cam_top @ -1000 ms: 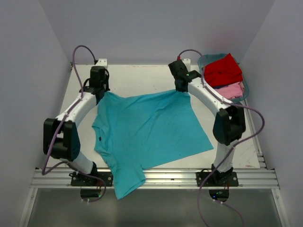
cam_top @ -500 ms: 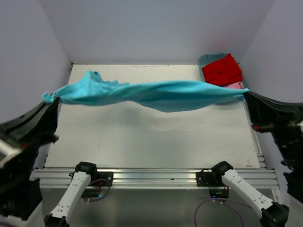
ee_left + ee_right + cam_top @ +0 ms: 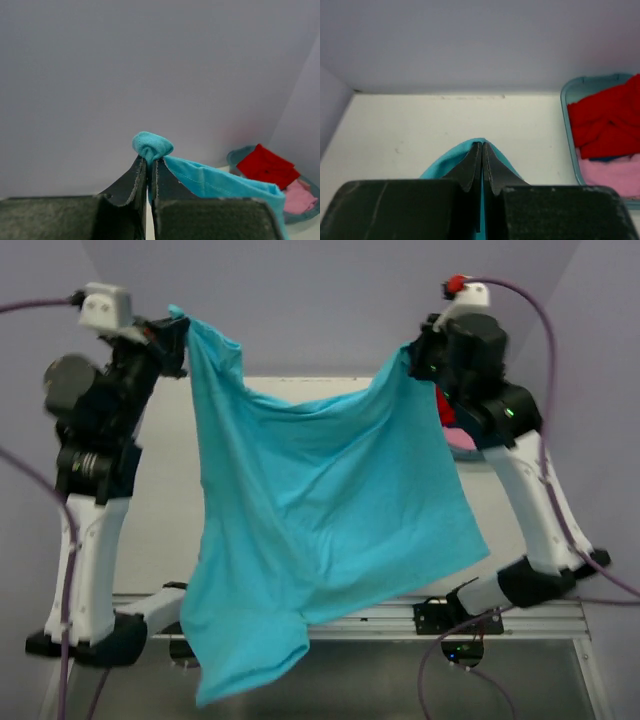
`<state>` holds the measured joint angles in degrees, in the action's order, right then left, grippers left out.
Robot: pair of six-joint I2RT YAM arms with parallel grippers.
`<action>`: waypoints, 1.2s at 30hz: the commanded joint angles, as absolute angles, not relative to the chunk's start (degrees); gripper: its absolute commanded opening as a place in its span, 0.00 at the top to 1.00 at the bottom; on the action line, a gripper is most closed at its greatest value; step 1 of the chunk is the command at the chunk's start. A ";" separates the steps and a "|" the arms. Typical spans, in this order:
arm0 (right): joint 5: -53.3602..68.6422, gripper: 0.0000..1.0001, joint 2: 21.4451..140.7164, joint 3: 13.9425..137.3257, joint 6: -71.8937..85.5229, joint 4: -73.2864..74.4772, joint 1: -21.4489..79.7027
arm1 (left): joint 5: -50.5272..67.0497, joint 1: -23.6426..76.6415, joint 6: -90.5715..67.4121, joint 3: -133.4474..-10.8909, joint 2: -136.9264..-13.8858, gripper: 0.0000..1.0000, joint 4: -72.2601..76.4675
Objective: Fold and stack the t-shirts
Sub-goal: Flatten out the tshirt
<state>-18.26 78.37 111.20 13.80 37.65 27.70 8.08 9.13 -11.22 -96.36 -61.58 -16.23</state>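
The turquoise t-shirt (image 3: 300, 530) hangs spread in the air between both raised arms, its lower edge drooping past the table's near rail. My left gripper (image 3: 180, 332) is shut on its upper left corner; a bunched knob of turquoise cloth (image 3: 151, 145) pokes out above the left gripper (image 3: 149, 161). My right gripper (image 3: 412, 358) is shut on the upper right corner, and turquoise cloth (image 3: 447, 159) shows round the pinched right gripper (image 3: 481, 146). The red t-shirt (image 3: 607, 120) lies over the pale pink t-shirt (image 3: 612, 177) in the tub.
The teal plastic tub (image 3: 568, 125) stands at the table's far right corner, mostly hidden behind the right arm in the top view. The white tabletop (image 3: 445, 120) lies below, with grey walls on three sides.
Both arms have lifted the turquoise shirt off the table. Half a second ago it was stretched in a horizontal band; now it hangs down as a sheet from the two raised grippers.
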 commanded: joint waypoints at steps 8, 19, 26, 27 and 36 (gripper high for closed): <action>-25.23 1.00 96.71 135.04 12.40 46.52 27.51 | 5.98 8.96 -8.79 -116.91 -84.66 1.00 -22.60; -9.88 1.00 54.86 95.36 12.83 41.63 28.74 | 6.85 8.96 -11.42 -88.33 -41.95 1.00 -25.45; -0.18 1.00 47.81 102.99 15.81 46.84 28.65 | 14.31 9.23 -19.15 -99.39 -34.80 1.00 -30.06; -1.22 1.00 48.33 106.66 16.17 47.11 28.74 | 14.24 9.23 -19.16 -101.14 -36.46 1.00 -30.06; -20.29 1.00 67.04 103.66 17.05 51.78 28.74 | -4.47 9.23 -11.08 -88.36 -52.01 1.00 -28.05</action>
<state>-13.04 56.88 109.75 16.03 47.75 28.60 4.14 9.13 -14.02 -96.66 -41.34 -25.08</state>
